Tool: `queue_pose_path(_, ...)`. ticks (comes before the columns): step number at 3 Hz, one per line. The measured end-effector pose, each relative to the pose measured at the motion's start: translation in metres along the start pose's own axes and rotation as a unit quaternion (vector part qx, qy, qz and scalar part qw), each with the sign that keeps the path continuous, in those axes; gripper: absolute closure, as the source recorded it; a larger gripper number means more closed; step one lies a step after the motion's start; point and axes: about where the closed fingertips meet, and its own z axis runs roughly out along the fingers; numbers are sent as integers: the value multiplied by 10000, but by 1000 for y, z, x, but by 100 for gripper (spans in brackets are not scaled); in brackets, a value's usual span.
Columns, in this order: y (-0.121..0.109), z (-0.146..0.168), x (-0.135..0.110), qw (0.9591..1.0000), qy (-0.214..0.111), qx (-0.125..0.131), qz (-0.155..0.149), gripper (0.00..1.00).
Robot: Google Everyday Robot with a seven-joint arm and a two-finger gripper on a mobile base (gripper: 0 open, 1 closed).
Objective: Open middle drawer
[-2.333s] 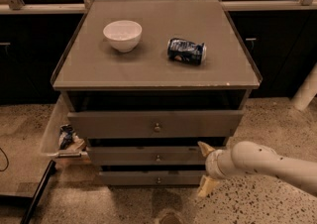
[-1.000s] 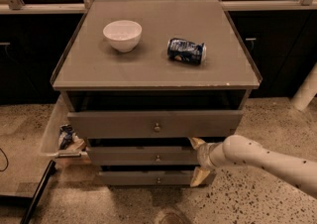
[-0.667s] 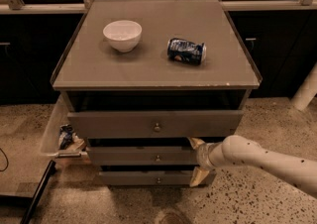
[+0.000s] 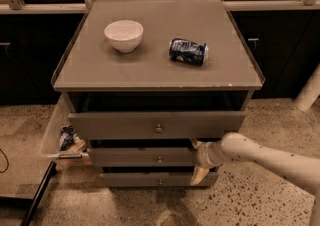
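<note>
The middle drawer (image 4: 140,157) is a grey flat front with a small round knob (image 4: 159,159), below the taller top drawer (image 4: 156,124), which stands pulled out a little. The slim bottom drawer (image 4: 150,179) sits under it. My gripper (image 4: 197,160) is at the right end of the middle drawer's front, on a pale arm coming in from the right. One finger (image 4: 195,144) is at the front's upper edge and the other (image 4: 199,175) at its lower edge, spread apart. The knob is free, left of the gripper.
A white bowl (image 4: 123,35) and a blue can (image 4: 188,52) lying on its side rest on the cabinet top (image 4: 150,70). A bin (image 4: 56,135) with snack packets hangs at the cabinet's left. A dark bar (image 4: 35,197) lies on the floor at lower left. A white post (image 4: 310,90) stands at right.
My gripper has moved left from beside the cabinet to the right end of the middle drawer's front. The drawers have not visibly moved.
</note>
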Motion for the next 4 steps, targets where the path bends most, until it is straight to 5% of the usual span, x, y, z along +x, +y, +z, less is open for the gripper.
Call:
queue_pose_path(2, -7, 21, 21, 9995, -18, -133, 288, 0)
queue_pose_path(3, -8, 18, 20, 9995, -19, -134, 290, 12)
queue_pose_path(4, -8, 18, 19, 9995, -22, -137, 287, 37)
